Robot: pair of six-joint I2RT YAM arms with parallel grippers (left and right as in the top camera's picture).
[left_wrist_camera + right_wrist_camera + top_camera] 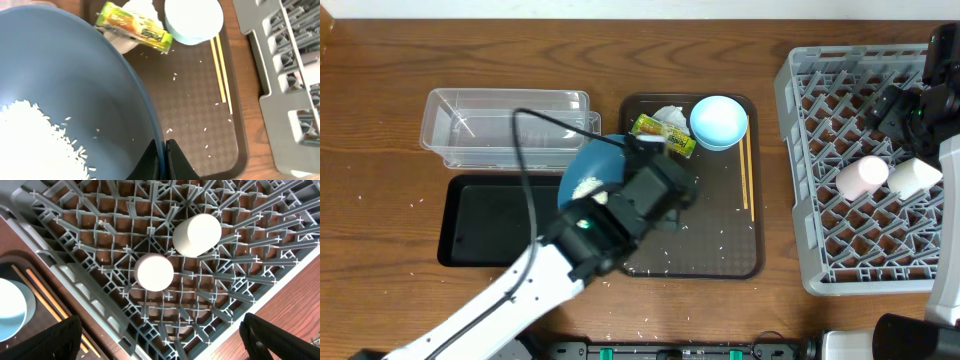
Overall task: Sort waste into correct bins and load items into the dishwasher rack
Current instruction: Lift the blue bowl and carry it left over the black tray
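Rice [30, 140] sits in the blue bowl [75, 75] — left gripper [163, 152] clamped on its rim. Right gripper [160, 330] hangs over the rack [75, 240], jaws apart.

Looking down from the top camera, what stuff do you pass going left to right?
Clear tub → dark-blue bowl → wrapper → light-blue bowl → chopsticks → pink cup → white cup.

A large dark-blue bowl [595, 165] tilting, holding white rice grains [30, 135]; pale pink cup [861, 177], white cup [914, 177] lying in grey lattice plastic crate [798, 150].
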